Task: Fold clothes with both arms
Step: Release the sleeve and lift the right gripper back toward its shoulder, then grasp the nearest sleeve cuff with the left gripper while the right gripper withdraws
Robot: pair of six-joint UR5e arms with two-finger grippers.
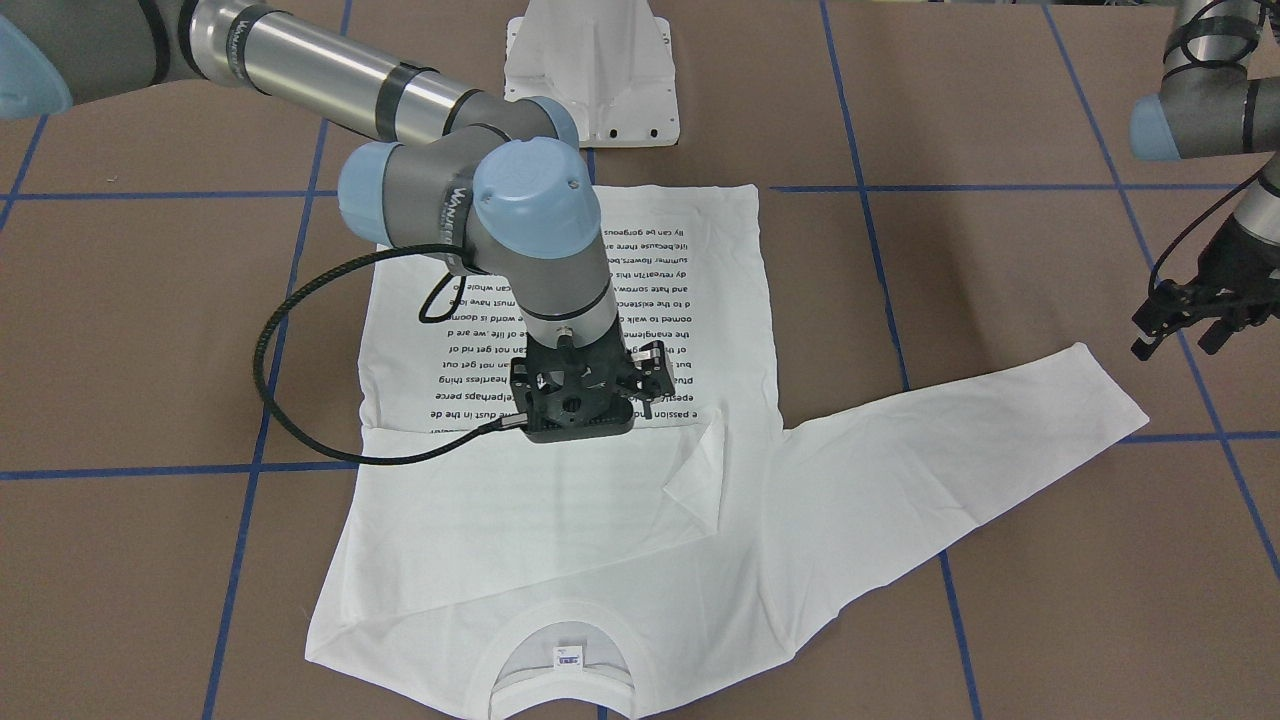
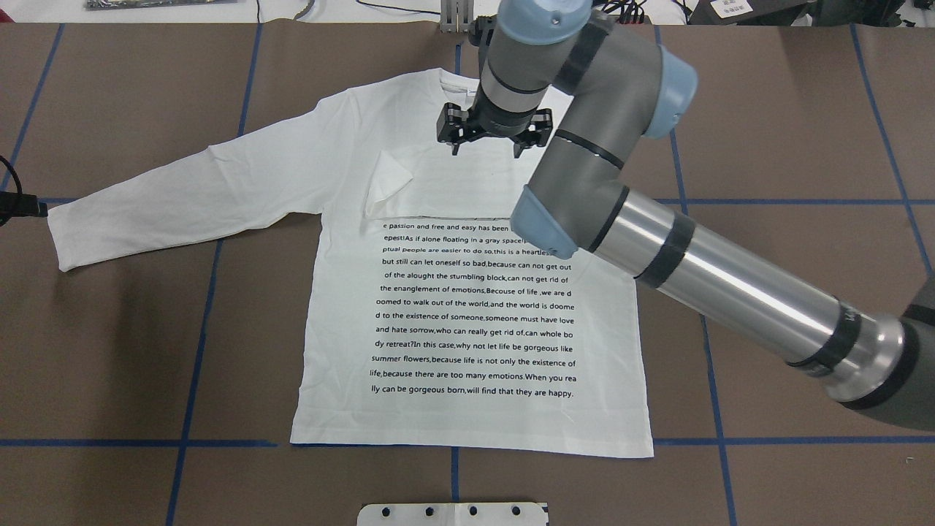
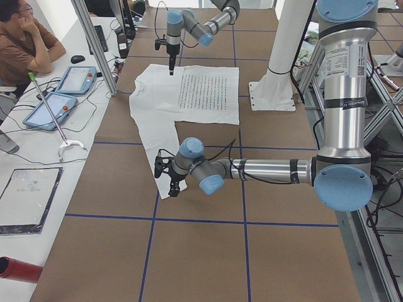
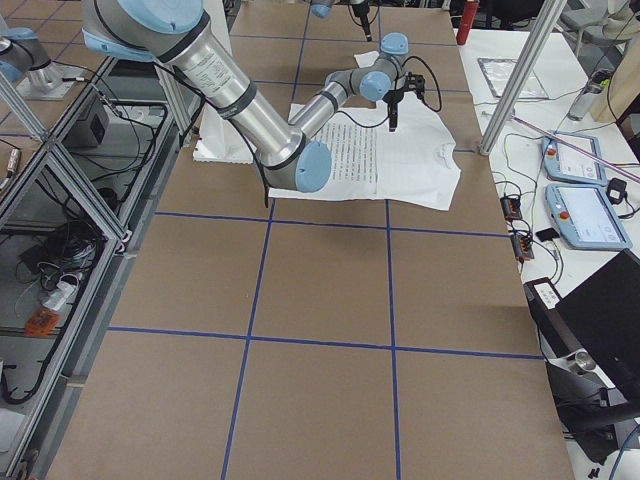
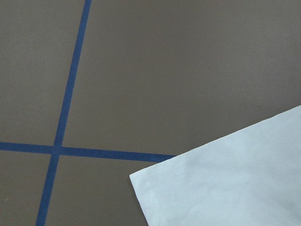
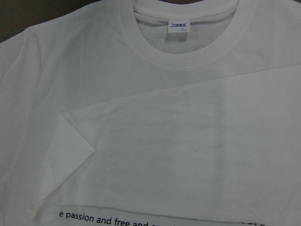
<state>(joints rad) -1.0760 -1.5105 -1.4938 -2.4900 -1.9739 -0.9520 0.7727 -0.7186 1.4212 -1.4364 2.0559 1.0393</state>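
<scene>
Overhead exterior: right gripper (image 2: pixel 487 152), fingers (image 2: pixel 454 148) apart, above T-shirt (image 2: pixel 336 292).

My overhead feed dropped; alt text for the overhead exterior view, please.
White long-sleeved T-shirt lies print-up on the brown table, one sleeve folded across the chest, the other stretched out. The right gripper hovers open near the collar.

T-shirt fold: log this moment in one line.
T-shirt: flat, print up | right sleeve: folded inward | left sleeve: spread out | right pincer: open, above folded sleeve | left pincer: open, by cuff
</scene>
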